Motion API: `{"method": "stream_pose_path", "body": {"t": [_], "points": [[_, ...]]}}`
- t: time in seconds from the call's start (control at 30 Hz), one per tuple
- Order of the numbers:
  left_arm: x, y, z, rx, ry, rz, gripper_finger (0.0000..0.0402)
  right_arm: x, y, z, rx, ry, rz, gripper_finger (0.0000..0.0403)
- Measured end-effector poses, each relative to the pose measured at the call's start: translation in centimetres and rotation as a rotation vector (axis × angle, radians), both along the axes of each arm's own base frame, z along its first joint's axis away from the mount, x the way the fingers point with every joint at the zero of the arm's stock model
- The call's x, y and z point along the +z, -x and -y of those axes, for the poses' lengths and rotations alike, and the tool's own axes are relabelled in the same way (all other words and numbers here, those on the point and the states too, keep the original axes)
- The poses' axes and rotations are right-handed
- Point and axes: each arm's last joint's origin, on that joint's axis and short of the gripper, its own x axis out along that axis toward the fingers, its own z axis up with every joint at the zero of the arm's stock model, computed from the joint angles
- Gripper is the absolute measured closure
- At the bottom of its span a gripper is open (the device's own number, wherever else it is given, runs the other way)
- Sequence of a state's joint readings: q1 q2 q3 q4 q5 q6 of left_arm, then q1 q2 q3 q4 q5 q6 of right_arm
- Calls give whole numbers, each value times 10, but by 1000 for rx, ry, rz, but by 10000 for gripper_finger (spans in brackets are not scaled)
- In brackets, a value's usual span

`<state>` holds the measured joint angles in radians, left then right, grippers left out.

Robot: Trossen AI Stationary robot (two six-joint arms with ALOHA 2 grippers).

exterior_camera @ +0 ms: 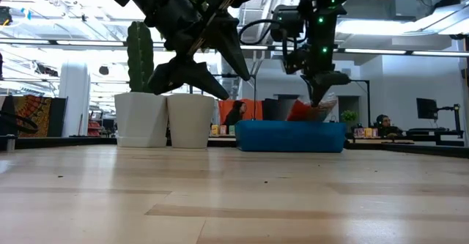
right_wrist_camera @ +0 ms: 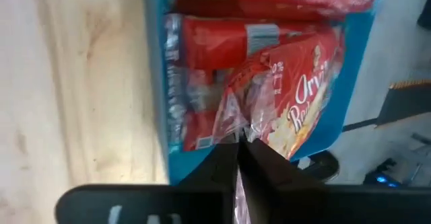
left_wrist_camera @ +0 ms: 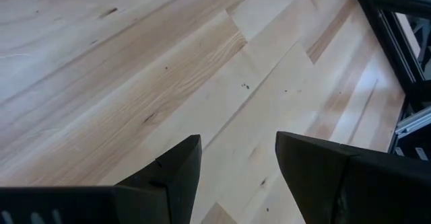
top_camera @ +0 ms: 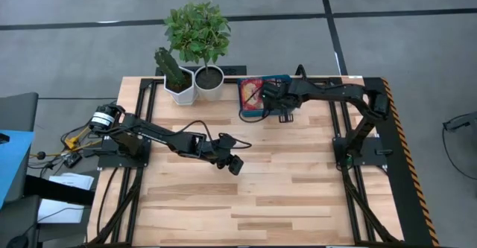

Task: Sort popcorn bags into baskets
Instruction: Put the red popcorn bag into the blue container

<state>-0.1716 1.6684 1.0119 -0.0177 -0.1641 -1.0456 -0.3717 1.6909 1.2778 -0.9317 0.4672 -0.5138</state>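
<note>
the right gripper [top_camera: 261, 97] hangs over the blue tray [top_camera: 281, 79] at the far edge of the table [top_camera: 298, 188], its fingers pinched on the clear corner of a popcorn bag [right_wrist_camera: 306, 103] that lies tilted on top of other popcorn bags [right_wrist_camera: 229, 39] already packed in the tray. this looks like the placing step for that bag: the next move calls for letting the corner go so the bag settles flat inside the rim, then lifting straight up clear of the stack. the left gripper [top_camera: 232, 159] waits above the bare middle of the table, fingers spread and holding nothing. the surface is pale wooden boards; no loose bags show on it. two white plant pots [top_camera: 195, 84] stand near the far edge, just beside the tray. beyond the table the low view shows a bright workroom with people seated far off.
</note>
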Motion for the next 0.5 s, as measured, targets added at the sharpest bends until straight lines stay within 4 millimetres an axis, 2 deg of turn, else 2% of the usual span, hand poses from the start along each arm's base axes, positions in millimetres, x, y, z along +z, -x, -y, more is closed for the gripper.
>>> {"method": "stream_pose_path", "body": {"t": [0.3, 0.5], "points": [[0, 0, 0, -7, -11, -1, 219, 2, -8, 7, 56, -67, 127, 324], [0, 0, 0, -10, -14, -2, 219, 2, -4, 18, 20, -59, 140, 274]]}}
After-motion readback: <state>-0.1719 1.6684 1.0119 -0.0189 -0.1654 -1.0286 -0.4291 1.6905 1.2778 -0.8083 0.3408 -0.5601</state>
